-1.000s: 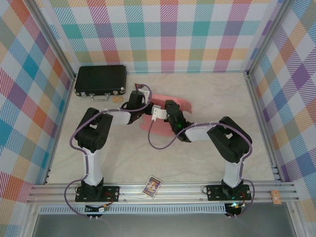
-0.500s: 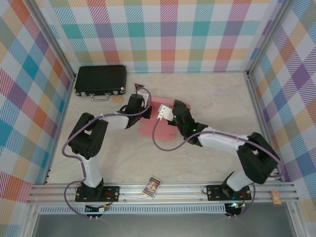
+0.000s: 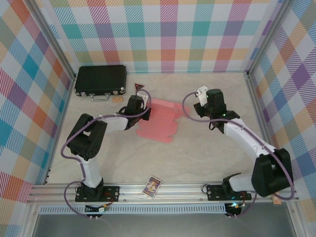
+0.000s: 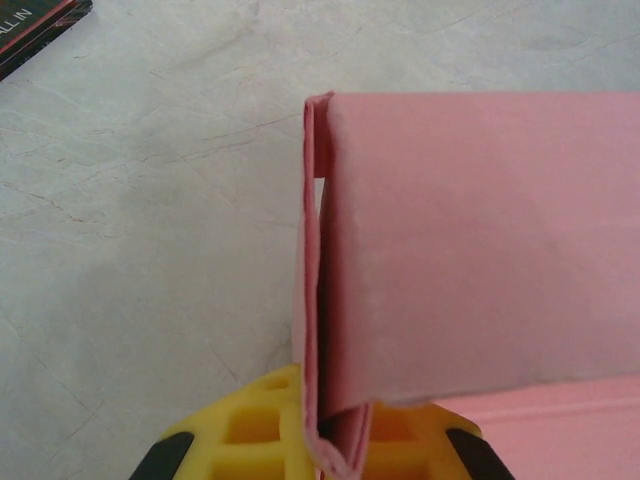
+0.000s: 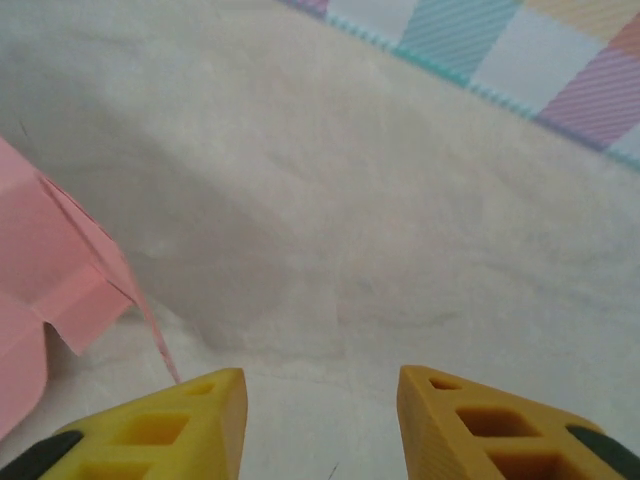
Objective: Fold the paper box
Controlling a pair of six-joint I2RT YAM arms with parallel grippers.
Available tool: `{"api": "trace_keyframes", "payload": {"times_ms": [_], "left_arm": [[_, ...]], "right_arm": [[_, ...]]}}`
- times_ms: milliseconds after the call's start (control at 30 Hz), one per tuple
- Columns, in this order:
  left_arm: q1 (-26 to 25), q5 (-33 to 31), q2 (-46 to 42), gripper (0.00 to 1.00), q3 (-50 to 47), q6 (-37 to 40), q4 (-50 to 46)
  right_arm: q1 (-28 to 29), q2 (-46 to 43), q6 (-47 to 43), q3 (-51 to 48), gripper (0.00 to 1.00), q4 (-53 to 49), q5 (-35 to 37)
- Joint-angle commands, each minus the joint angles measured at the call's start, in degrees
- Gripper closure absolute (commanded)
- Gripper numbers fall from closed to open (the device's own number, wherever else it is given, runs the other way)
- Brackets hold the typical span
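The partly folded box of thin pink card (image 3: 160, 118) lies near the middle of the pale marbled table (image 3: 197, 153). Its doubled left edge is clamped between the fingers of the left gripper (image 4: 335, 440). The right gripper (image 5: 320, 400) is held with jaws apart and empty over bare table just right of the card. With one edge alone pinched, the folded panel could spring open, or the card be dragged or creased by a sideways pull.

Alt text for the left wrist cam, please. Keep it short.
The left gripper, its yellow fingertips at the bottom edge, is shut on a folded edge of the pink paper box, whose upper panel spreads away to the right. The pale marbled table lies to the left, with a dark printed corner at top left.
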Motion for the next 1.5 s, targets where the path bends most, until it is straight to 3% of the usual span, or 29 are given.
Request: {"api": "trace_keyframes", "payload": {"times_ms": [0,67,333,967,1467], "left_arm": [[-0.1,0.7,-2.3,1.00,-1.4,1.3,0.6],[-0.1,1.1,-2.2,1.00,-1.5,1.3,0.7],[-0.1,0.8,-1.4,1.00,-1.3,1.2,0.8],[-0.1,-0.3,0.2,1.00,0.1,-0.6,-0.1],[-0.2,-1.2,-1.3,1.00,-2.5,-5.8,1.5]], "right_arm": [[-2.1,5.5,4.4,3.2,0.62,-4.4,-5.4],[-3.0,9.4,4.0,5.3,0.67,-4.6,-6.1],[-3.6,22.4,2.0,16.2,0.71,-10.2,-15.6],[0.5,26.8,0.7,19.0,0.69,-16.2,-22.3],[4.9,27.3,21.1,18.1,0.72,-12.3,-18.5]]}}
